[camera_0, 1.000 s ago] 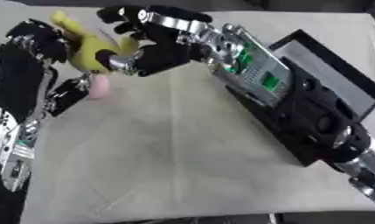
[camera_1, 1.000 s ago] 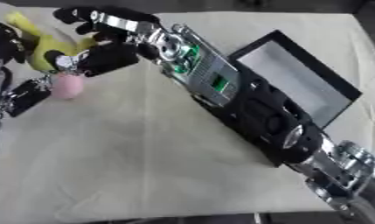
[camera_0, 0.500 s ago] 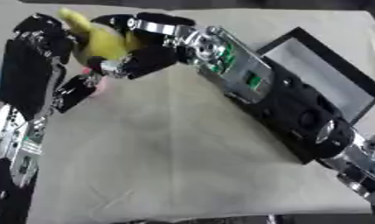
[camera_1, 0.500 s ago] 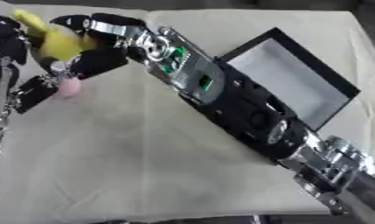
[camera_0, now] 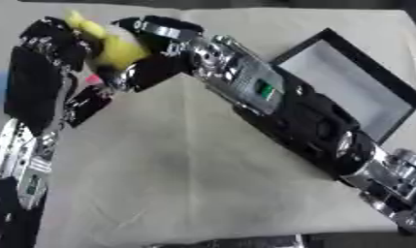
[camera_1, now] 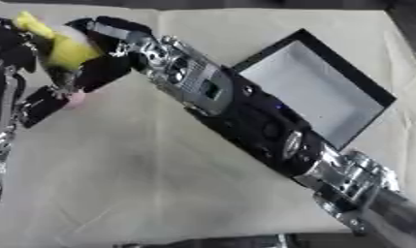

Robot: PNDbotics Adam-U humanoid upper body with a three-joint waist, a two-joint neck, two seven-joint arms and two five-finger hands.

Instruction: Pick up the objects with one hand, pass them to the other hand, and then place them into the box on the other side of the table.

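Two black robot hands meet over the far left corner of the cloth-covered counter, with a soft-looking yellow round-bodied object between them. The right hand, at the end of a long black and silver arm that crosses the counter from the near right corner, has its fingers curled round the lower part of the yellow object. The left hand rises along the left edge and presses against the same object from the other side; I cannot tell whether its fingers are curled or straight. The object's paler, narrow tip sticks up above both hands.

No writing or label can be read anywhere; a small green patch shows on the right forearm, but nothing legible.

A small pink rounded thing lies on the cloth just below the hands; the right eye view shows more of it, while in the left eye view only a sliver peeks out beside the left arm. The flat black-rimmed box with a pale grey inside sits near the right edge of the counter, tilted askew, and the right eye view shows nearly all of it. The cloth is beige and faintly wrinkled.
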